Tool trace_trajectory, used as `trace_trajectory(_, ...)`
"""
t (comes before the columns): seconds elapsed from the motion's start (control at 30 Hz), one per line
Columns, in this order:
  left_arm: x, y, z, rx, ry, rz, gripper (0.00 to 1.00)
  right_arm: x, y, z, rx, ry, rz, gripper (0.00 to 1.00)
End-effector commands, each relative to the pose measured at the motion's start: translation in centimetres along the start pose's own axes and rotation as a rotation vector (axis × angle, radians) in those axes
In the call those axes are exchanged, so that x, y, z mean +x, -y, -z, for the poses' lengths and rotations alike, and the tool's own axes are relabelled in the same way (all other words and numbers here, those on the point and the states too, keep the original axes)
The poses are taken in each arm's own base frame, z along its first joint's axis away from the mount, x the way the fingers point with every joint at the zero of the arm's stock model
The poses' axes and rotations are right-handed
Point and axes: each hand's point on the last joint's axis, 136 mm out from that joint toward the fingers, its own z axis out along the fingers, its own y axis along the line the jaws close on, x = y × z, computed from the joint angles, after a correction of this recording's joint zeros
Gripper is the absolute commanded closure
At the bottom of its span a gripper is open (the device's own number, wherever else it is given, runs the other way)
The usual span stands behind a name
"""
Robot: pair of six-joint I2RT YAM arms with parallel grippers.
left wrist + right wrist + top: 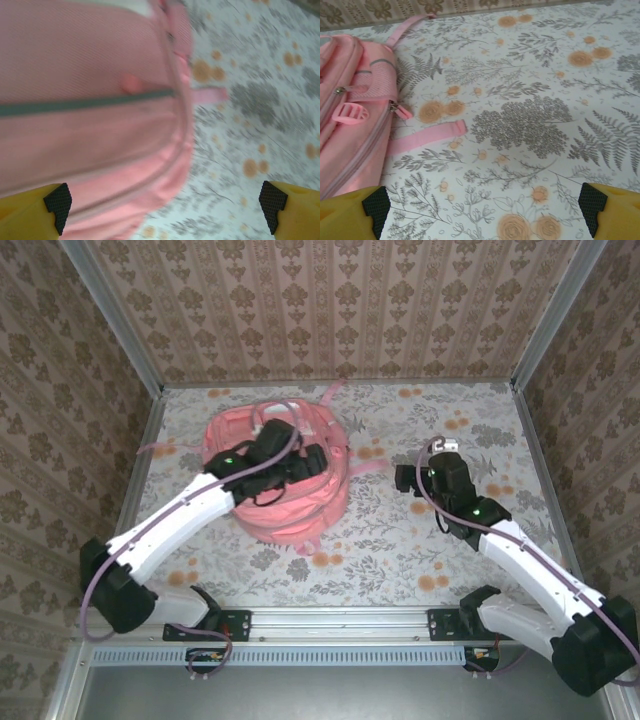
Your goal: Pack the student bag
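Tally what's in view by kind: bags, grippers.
bag: 1
grippers: 2 (left gripper, right gripper, both open)
Total: 3

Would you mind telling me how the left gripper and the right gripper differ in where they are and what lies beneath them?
The left gripper hangs over the pink student bag, while the right gripper hangs over the floral table, beside the bag. Between the left gripper's jaws shows the bag's edge; between the right gripper's jaws, patterned cloth. Both stand wide open, holding nothing.
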Motion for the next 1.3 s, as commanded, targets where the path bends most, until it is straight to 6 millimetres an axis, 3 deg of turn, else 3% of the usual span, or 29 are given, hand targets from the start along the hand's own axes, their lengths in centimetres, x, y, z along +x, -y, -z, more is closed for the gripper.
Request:
trace_trajectory(0.0,-2.0,-8.7,2.2,-0.205,0.039,-0.020,0.00,0.4,1.4,0.6,0.050,0.005,-0.009,0.00)
trace_trajectory(0.1,-3.2,-14.0,2.3,-0.233,0.077,0.072,0.00,0.2,1.3,0.5,0.050,0.008,-0.009,0.00)
trace_trajectory(0.3,-4.5,-22.2,2.1,-0.374,0.164,0.086,0.00,0.2,2.5,-0.3,0.117,0.020,0.053,0.00)
trace_trajectory(0.5,-6.0,-28.1,0.0,-0.586,0.215,-0.032,0.00,0.3,4.7,-1.6,0.203,0.131,0.118,0.00)
trace_trajectory(0.63,-7.0,-30.4,-2.4,-0.671,0.228,-0.061,0.00,0.9,7.1,-2.9,0.289,0.155,0.147,0.00)
trace_trajectory(0.73,-8.0,-30.9,-4.2,-0.682,0.247,-0.092,0.00,1.3,9.1,-4.6,0.349,0.120,0.149,0.00)
trace_trajectory(0.9,-9.4,-29.2,-6.9,-0.578,0.409,-0.235,0.00,1.7,11.6,-7.5,0.334,0.141,0.072,0.00)
trace_trajectory(1.1,-9.9,-26.7,-8.7,-0.471,0.479,-0.434,0.00,0.2,12.0,-9.5,0.260,0.183,0.022,0.00)
trace_trajectory(1.27,-8.9,-26.1,-8.4,-0.399,0.549,-0.459,0.00,2.1,10.5,-10.6,0.141,0.267,0.034,0.00)
